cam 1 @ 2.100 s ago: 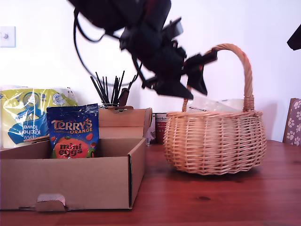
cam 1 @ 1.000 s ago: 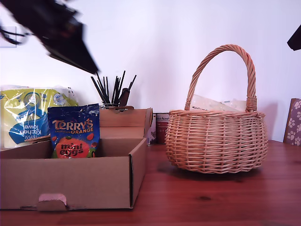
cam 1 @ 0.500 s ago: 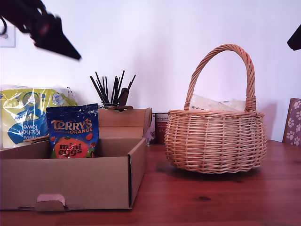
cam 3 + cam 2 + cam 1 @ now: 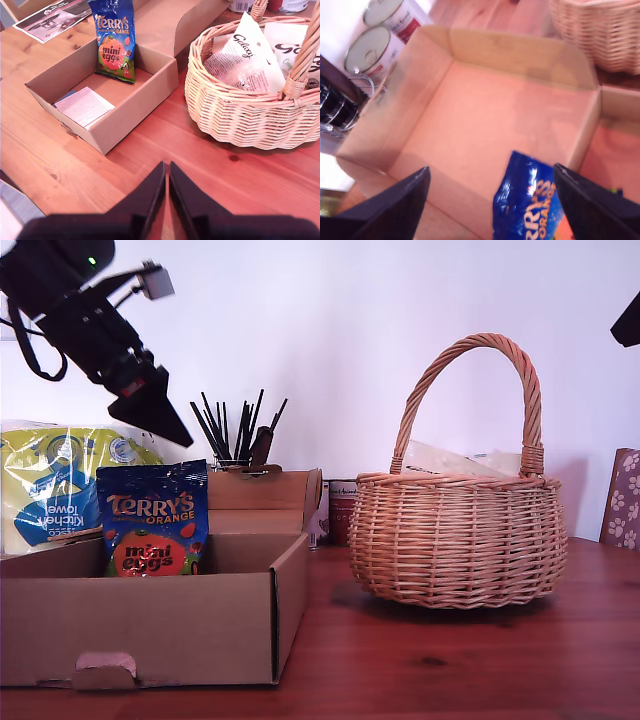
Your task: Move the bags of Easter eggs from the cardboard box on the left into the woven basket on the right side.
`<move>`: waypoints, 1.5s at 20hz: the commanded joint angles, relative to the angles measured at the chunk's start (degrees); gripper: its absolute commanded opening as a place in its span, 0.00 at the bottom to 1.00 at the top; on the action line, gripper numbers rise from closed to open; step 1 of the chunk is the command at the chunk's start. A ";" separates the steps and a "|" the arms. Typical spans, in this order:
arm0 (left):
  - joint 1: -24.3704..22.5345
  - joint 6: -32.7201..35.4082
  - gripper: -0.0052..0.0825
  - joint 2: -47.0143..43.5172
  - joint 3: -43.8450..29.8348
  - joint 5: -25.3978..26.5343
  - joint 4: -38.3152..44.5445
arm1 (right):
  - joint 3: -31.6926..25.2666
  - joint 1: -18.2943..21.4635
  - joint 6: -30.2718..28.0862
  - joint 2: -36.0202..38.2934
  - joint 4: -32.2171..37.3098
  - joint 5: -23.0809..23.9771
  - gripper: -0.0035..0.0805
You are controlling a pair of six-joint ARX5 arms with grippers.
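Note:
A blue "Terry's Orange mini eggs" bag [image 4: 152, 520] [image 4: 114, 42] stands upright against the back wall of the cardboard box [image 4: 150, 625] [image 4: 130, 105] at the exterior view's left. My first gripper [image 4: 165, 428] [image 4: 490, 170] hangs open just above it, and the bag's top [image 4: 527, 200] shows between the spread fingers. The woven basket [image 4: 455, 540] [image 4: 240, 115] stands at the exterior view's right and holds white pouches [image 4: 245, 55], one marked "Galaxy". My second gripper [image 4: 167, 167] is shut on nothing, above the bare table in front of the box and the basket.
A white paper sheet [image 4: 82, 105] lies on the box floor. Behind the box are a kitchen towel pack [image 4: 50, 485], a holder of black sticks [image 4: 235, 430] and tins [image 4: 375, 42]. A leaflet [image 4: 50, 17] lies on the table beyond the box.
The first arm has swung from over the basket to the exterior view's left, then come down towards the blue bag. The bag, box and basket stay put.

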State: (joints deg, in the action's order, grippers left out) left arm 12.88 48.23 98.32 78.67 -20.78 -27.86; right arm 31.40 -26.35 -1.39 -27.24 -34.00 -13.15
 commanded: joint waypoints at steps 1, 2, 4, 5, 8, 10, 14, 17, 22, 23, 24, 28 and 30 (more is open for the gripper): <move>-0.02 0.44 0.88 3.30 1.05 0.26 -4.20 | 0.66 -0.26 0.07 0.02 0.26 -0.20 0.03; -0.02 0.57 0.88 4.22 1.86 0.31 -6.58 | 0.66 -0.26 0.07 0.02 0.26 -0.20 0.03; 0.02 1.31 0.88 5.29 2.08 0.28 -9.55 | 0.66 -0.26 0.07 0.02 0.28 -0.20 0.03; 0.04 1.31 0.88 5.29 2.08 0.28 -11.32 | 0.66 -0.26 0.07 0.02 0.31 -0.20 0.03; 0.04 1.29 0.86 5.16 2.08 0.31 -14.47 | 0.66 -0.26 0.07 0.02 0.33 -0.22 0.03; 1.16 -0.20 0.84 5.16 2.08 0.26 -16.83 | 0.66 -0.26 0.07 0.02 0.33 -0.22 0.03; 4.79 -3.85 0.84 5.18 2.05 0.31 -21.59 | 0.66 -0.26 0.09 0.02 0.66 -0.22 0.03; 6.16 -6.86 0.84 6.16 1.88 0.55 -22.32 | 0.66 -0.26 0.15 0.02 0.81 -0.22 0.03; 6.32 -6.84 0.84 11.41 1.84 5.05 -22.67 | 0.66 -0.26 0.52 0.02 0.90 -0.22 0.03; 6.32 -6.60 0.80 12.02 1.84 6.25 -21.84 | 0.66 -0.26 0.52 0.02 0.90 -0.22 0.03; 6.32 -6.64 0.74 12.26 1.84 6.97 -21.07 | 0.66 -0.26 0.52 0.02 0.90 -0.22 0.03; 6.40 -6.64 0.28 12.35 1.86 8.24 -19.37 | 0.66 -0.26 0.52 0.02 0.90 -0.22 0.03; 6.40 -6.27 0.12 12.33 1.88 8.70 -19.37 | 0.66 -0.26 0.52 0.02 0.90 -0.22 0.03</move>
State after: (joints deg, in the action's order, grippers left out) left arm 19.09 41.78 109.95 80.90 -12.05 -47.29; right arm 31.40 -26.35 -1.15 -27.24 -33.50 -13.15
